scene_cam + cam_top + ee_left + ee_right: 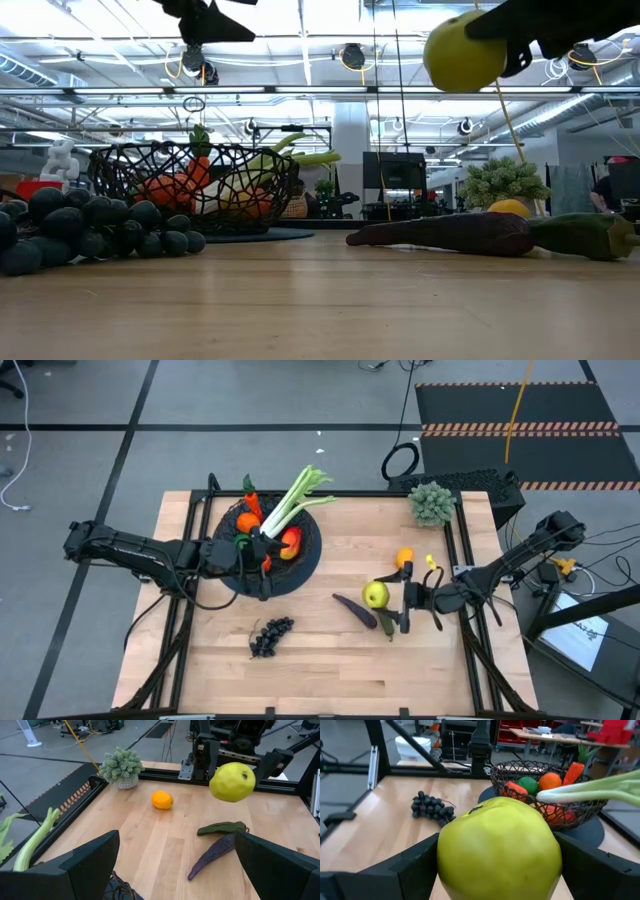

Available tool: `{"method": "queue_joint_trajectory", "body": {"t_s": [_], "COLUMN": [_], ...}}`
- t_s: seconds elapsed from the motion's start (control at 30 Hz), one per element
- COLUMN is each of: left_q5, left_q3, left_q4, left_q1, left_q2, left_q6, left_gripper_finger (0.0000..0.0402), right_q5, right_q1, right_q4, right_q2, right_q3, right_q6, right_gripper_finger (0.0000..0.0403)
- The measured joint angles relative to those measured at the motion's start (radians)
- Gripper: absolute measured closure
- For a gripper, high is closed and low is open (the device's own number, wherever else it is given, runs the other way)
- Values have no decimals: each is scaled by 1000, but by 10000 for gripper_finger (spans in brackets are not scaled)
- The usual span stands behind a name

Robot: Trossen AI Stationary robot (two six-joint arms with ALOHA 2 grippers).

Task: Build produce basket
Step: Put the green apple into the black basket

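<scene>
The black wire basket stands at the table's far left. It holds a carrot, orange pieces and a long pale-green stalk that leans out over its rim. My left gripper hovers open over the basket with nothing between its fingers. At the right my right gripper is shut on a green apple. Below the apple, the purple eggplant and the cucumber lie on the wood. An orange lies beyond them, and dark grapes lie near the front. My right gripper pinches the green apple by two opposite sides, one finger on each. The fingers come roughly level from the table's right side. The apple is lifted well clear of the table, its stem dimple on top.
A grey-green frilly clump stands at the far right corner. A black frame rail runs along the table's edges. Bare wood lies between the grapes and the eggplant, and between the basket and the orange.
</scene>
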Motion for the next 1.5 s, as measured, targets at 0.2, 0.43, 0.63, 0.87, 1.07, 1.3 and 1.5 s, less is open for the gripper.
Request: {"method": "queue_joint_trajectory", "body": {"t_s": [0.2, 0.43, 0.63, 0.87, 1.07, 1.3, 1.5], "left_q5": [0, 0, 0, 0, 0, 0, 0], "left_q3": [-11, -11, -11, -12, -13, -13, -13], "left_q4": [-3, 3, 6, 7, 30, 37, 42], "left_q1": [-12, -24, -24, -32, -51, -66, -66], "left_q2": [1, 1, 1, 1, 1, 1, 1], "left_q6": [-18, -24, -25, -33, -33, -33, -32], "left_gripper_finger": [9, 9, 9, 9, 9, 9, 9], "right_q5": [14, 31, 29, 26, 21, 25, 26], "right_q1": [-1, -4, -29, -62, -68, -85, -114], "right_q4": [3, 88, 183, 199, 260, 512, 623], "right_q2": [1, 1, 1, 1, 1, 0, 0], "right_q3": [0, 1, 1, -3, -56, -157, -232], "right_q6": [2, 43, 139, 348, 495, 492, 445], "right_gripper_finger": [56, 55, 55, 55, 55, 55, 55]}}
